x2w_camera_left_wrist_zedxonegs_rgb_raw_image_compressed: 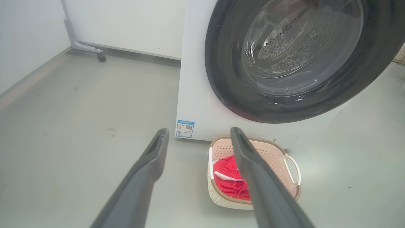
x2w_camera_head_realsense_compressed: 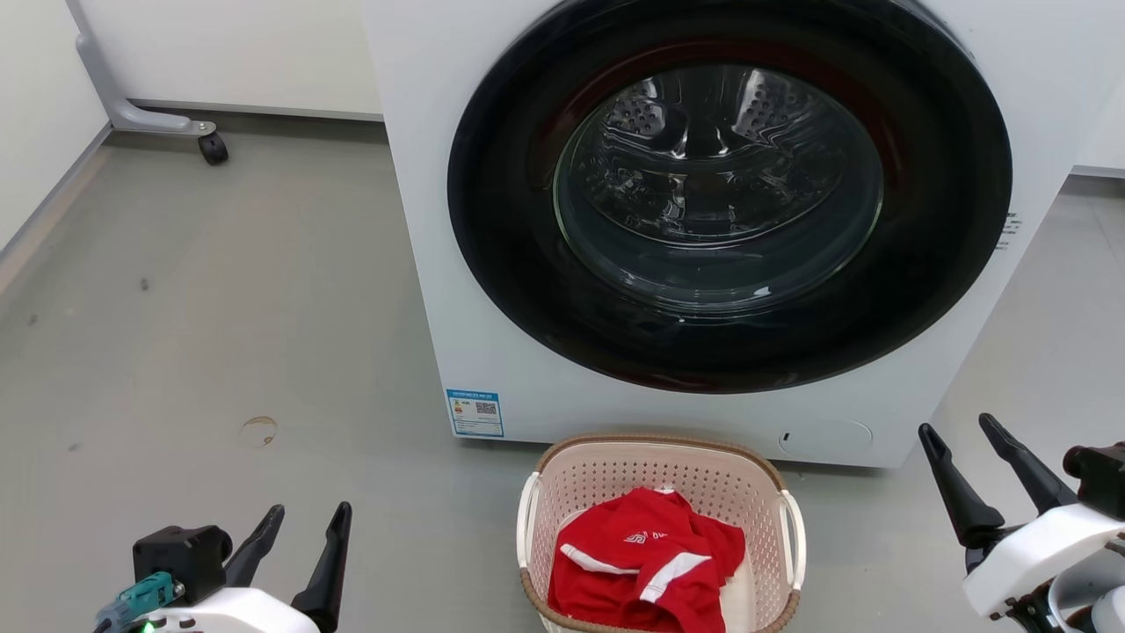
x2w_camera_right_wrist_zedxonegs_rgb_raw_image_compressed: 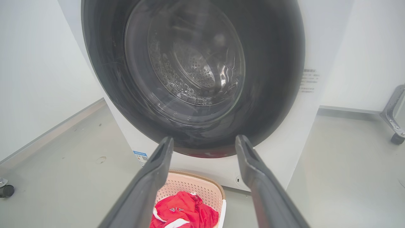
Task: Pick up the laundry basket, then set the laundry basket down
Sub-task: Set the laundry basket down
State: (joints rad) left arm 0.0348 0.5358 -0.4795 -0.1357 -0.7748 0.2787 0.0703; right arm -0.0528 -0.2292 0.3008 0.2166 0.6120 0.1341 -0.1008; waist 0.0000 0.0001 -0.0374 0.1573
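Observation:
The laundry basket (x2w_camera_head_realsense_compressed: 655, 466) is pale pink and perforated, with a brown woven-look rim and white side handles. It stands on the grey floor just in front of the washer, with a red garment (x2w_camera_head_realsense_compressed: 646, 563) inside. My left gripper (x2w_camera_head_realsense_compressed: 303, 519) hangs open at the lower left, well apart from the basket. At the lower right my right gripper (x2w_camera_head_realsense_compressed: 962, 440) is open too, clear of the basket's right handle (x2w_camera_head_realsense_compressed: 794, 536). The left wrist view looks down on the basket (x2w_camera_left_wrist_zedxonegs_rgb_raw_image_compressed: 278, 155) past my open fingers. In the right wrist view the basket (x2w_camera_right_wrist_zedxonegs_rgb_raw_image_compressed: 193, 186) lies below the open fingers.
A white front-loading washer (x2w_camera_head_realsense_compressed: 422, 220) with a large dark round door (x2w_camera_head_realsense_compressed: 729, 189) rises directly behind the basket. A grey wheeled stand leg (x2w_camera_head_realsense_compressed: 149, 119) sits at the far left by the wall. Another castor and frame (x2w_camera_right_wrist_zedxonegs_rgb_raw_image_compressed: 395, 126) stand right of the washer. Grey floor spreads to either side.

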